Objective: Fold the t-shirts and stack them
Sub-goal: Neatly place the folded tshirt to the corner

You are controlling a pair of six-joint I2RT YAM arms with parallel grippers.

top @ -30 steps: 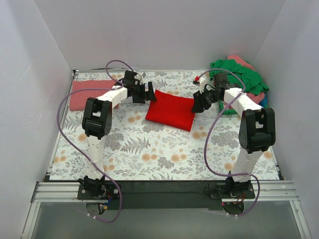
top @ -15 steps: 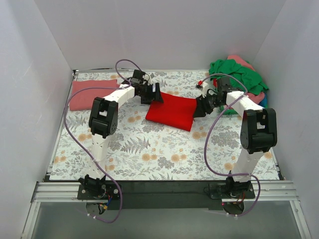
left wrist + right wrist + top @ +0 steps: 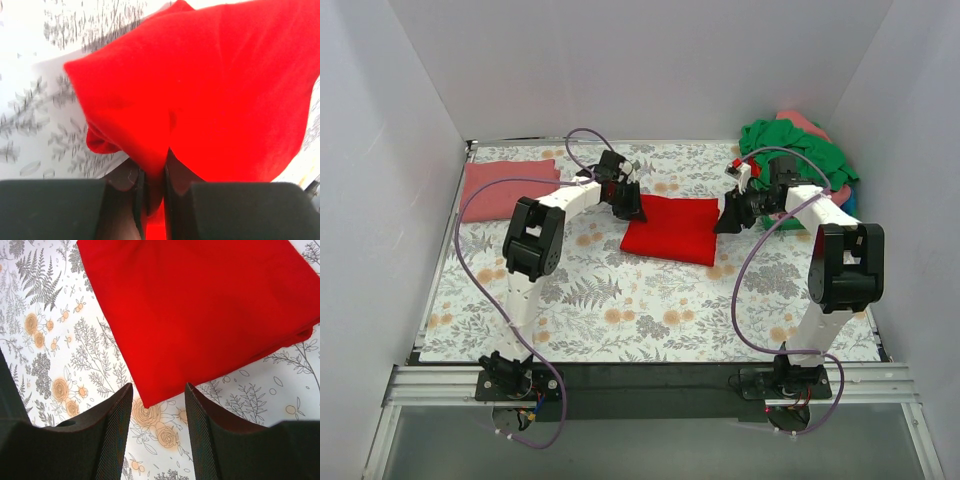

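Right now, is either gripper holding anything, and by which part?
The left gripper is pinched shut on the red t-shirt, at the bunched middle of the shirt's left edge. The right gripper stands open over a corner and holds nothing.

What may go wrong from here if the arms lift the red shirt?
The left jaws are shut on the middle of the red t-shirt's left edge; the right jaws stand open at a corner, so lifting now might drag the fold open. The left pinch holds only a thin bunch of cloth, which may slip.
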